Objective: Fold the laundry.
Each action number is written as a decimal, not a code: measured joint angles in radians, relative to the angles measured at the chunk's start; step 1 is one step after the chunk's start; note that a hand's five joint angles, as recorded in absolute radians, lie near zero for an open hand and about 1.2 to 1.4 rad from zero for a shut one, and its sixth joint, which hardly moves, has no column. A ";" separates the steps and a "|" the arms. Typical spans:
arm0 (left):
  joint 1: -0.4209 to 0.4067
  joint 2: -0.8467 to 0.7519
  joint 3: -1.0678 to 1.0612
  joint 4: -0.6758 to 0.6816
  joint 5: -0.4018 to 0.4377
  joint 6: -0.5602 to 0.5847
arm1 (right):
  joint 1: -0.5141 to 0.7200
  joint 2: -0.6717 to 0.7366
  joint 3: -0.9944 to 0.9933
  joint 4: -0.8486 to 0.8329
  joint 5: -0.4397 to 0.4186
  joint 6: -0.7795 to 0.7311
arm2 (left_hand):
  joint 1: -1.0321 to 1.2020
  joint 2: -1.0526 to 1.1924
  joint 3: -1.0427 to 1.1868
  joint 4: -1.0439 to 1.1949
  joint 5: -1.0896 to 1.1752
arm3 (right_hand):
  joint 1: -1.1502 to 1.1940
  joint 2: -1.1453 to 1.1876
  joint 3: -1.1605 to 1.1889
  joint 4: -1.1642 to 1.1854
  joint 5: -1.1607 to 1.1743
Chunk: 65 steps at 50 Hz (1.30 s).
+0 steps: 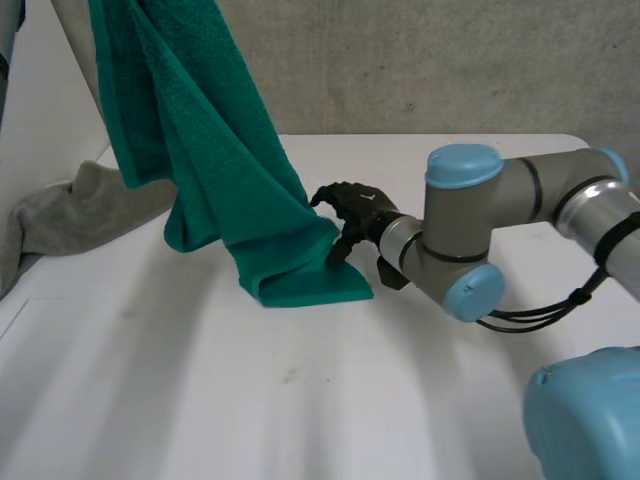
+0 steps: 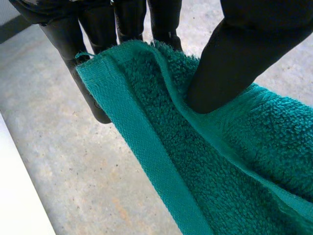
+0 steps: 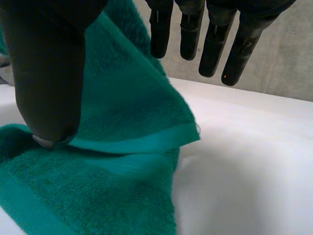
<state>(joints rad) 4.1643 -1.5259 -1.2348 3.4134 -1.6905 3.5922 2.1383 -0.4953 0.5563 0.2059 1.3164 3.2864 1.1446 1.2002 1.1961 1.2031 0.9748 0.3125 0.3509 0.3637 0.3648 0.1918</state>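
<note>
A green terry towel [image 1: 215,150] hangs tall over a white table [image 1: 300,400], its lower end heaped in a loose fold on the tabletop. The left hand [image 2: 244,54] holds it up by the top. Its thumb is on one face and its fingers [image 2: 93,63] behind the other, pinching the cloth just beside the flat hemmed edge. This is most likely so the length drops straight and a corner can be found.

Low down, the right hand [image 1: 352,212] reaches in at the resting fold. Its fingers [image 3: 215,44] are straight and held apart from the thumb, gripping nothing, with a hemmed corner of the towel lying in the gap. The thumb tip seems to touch the cloth, though I can't be sure.

Far from both sets of fingers, a grey cloth [image 1: 80,215] lies crumpled near the table's edge. Nothing stands between the right fingers and that corner.
</note>
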 measured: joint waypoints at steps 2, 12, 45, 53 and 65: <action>-0.004 0.007 0.002 0.000 0.000 0.000 | 0.010 0.031 -0.036 -0.006 -0.001 0.003 | 0.000 0.000 0.000 0.000 0.000 | 0.000 0.000 0.000 0.000 0.002; -0.014 0.020 0.012 -0.002 0.000 0.000 | 0.049 0.113 -0.115 -0.045 -0.011 0.033 | 0.000 0.000 0.000 0.000 0.000 | 0.297 0.348 0.332 0.330 0.311; 0.229 -0.045 -0.082 -0.278 0.057 0.065 | -0.313 -0.812 0.146 0.484 -0.003 -0.737 | 0.000 0.000 0.000 0.000 0.000 | 0.671 0.825 0.817 0.823 0.796; 0.190 -0.124 -0.179 -0.341 0.073 0.125 | -0.328 -0.892 0.361 0.469 0.002 -0.795 | 0.000 0.000 0.000 0.000 0.000 | 0.671 0.824 0.817 0.823 0.800; 0.107 -0.343 -0.237 -0.332 0.066 0.102 | -0.300 -0.624 0.553 0.363 0.039 -0.837 | 0.000 0.000 0.000 0.000 0.000 | 0.671 0.825 0.817 0.823 0.800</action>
<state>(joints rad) 4.2712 -1.8693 -1.4717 3.0816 -1.6248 3.6942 1.8384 -1.1188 1.1089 0.5691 1.3553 2.4496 1.1446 1.2005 1.1961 1.2032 0.9748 0.9832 1.1754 1.1806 1.1877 0.9914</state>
